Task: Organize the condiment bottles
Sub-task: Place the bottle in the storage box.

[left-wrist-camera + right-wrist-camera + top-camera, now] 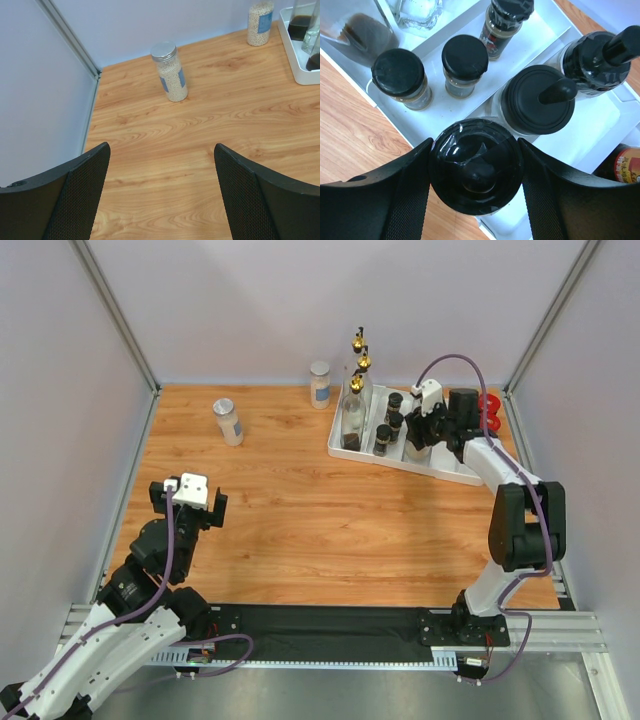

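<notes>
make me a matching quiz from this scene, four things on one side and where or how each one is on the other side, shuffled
1 left jaws
2 right jaws
3 gold-spouted bottles
4 left silver-lidded jar

a standing alone on the bare wood
b closed around a black-capped bottle
c open, holding nothing
d in the left compartment of the white tray

Pairs: 1-c, 2-b, 3-d, 4-a

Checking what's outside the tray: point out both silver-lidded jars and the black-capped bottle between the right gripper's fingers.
left silver-lidded jar [171,76]: left wrist view, mid-body.
far silver-lidded jar [320,387]: top external view, mid-body.
gripped black-capped bottle [476,167]: right wrist view, top of its cap.
</notes>
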You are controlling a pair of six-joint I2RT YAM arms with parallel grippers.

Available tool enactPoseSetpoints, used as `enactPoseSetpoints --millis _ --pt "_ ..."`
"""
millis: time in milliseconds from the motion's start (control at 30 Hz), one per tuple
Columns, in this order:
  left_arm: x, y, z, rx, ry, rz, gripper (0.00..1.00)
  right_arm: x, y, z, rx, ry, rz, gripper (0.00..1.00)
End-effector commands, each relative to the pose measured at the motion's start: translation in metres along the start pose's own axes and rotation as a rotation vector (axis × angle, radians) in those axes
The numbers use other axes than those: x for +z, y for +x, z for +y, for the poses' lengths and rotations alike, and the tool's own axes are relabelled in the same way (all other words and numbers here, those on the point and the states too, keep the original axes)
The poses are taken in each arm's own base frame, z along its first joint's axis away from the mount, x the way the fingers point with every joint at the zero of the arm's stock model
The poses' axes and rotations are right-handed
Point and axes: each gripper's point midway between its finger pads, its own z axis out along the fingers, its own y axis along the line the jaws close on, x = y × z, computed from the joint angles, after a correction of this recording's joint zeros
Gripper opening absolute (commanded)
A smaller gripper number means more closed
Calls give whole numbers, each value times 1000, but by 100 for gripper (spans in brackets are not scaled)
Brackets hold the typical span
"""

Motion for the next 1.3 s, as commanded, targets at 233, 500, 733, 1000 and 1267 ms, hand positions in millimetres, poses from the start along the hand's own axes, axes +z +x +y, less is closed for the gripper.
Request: enactPoseSetpoints --millis 233,500,733,1000,1267 --pt "4 3 -4 24 8 7 92 7 10 -3 -54 11 -8 38" --pt "4 2 -5 19 13 6 92 1 20 0 -43 3 29 62" --pt "3 1 -5 16 19 4 92 -21 5 2 -36 8 21 86" --pt "4 3 -8 18 30 8 92 -59 -18 10 -38 16 -12 100" --pt "6 3 -13 21 49 16 92 -116 -37 51 -27 -116 -39 100"
